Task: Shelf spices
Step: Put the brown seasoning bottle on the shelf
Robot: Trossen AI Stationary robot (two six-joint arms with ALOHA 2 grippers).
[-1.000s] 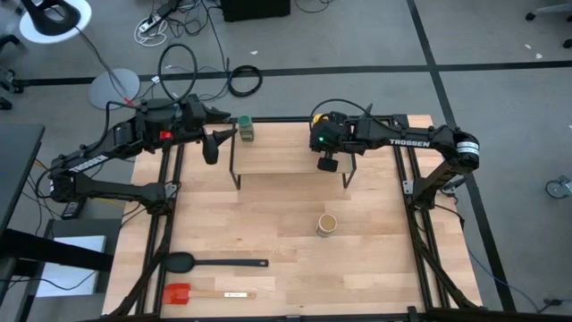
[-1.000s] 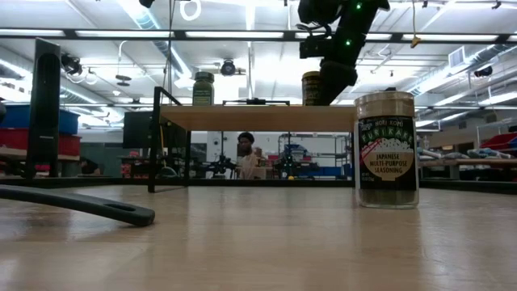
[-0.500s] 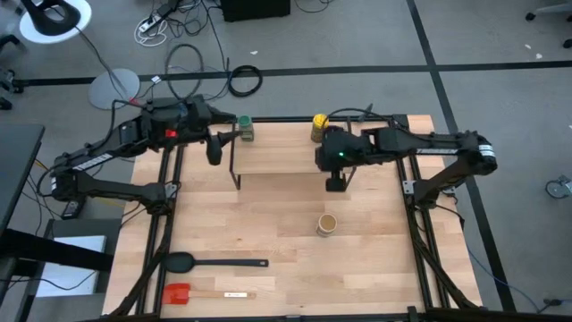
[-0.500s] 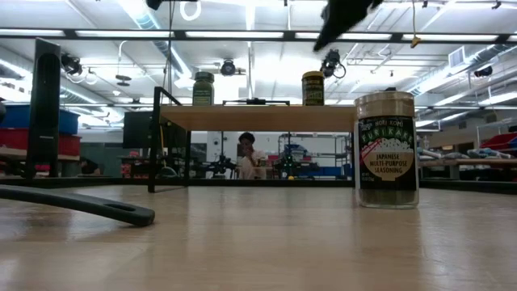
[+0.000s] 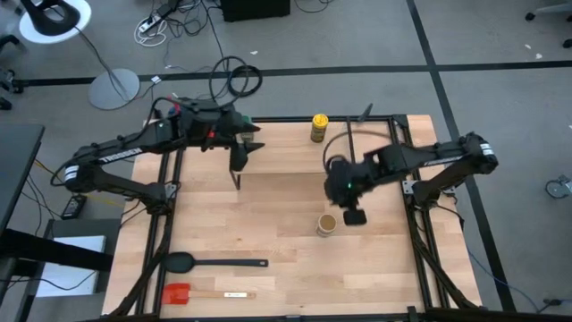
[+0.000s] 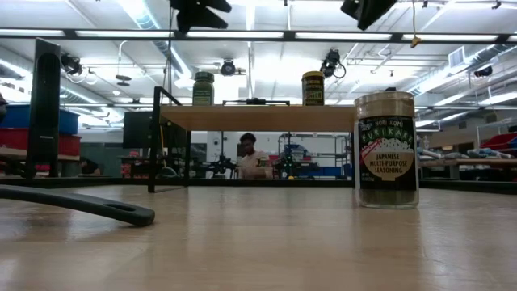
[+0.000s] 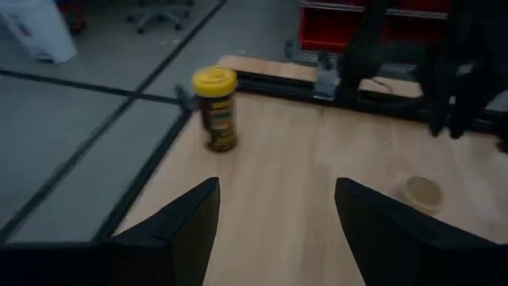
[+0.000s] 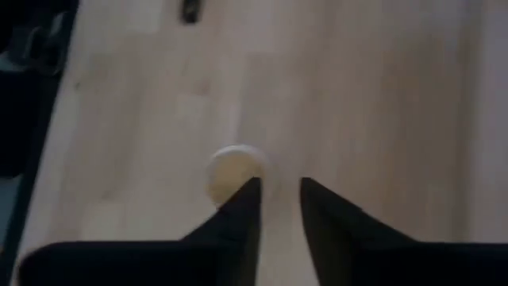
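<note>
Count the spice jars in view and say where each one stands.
3. The green-lidded jar and the yellow-lidded jar stand on the shelf. The tan-topped jar stands on the table, in front of it.

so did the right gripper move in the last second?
Yes. In the high view the right gripper has left the low light-wood shelf and come toward the table's front, now beside the tan-topped cylindrical spice jar.
</note>
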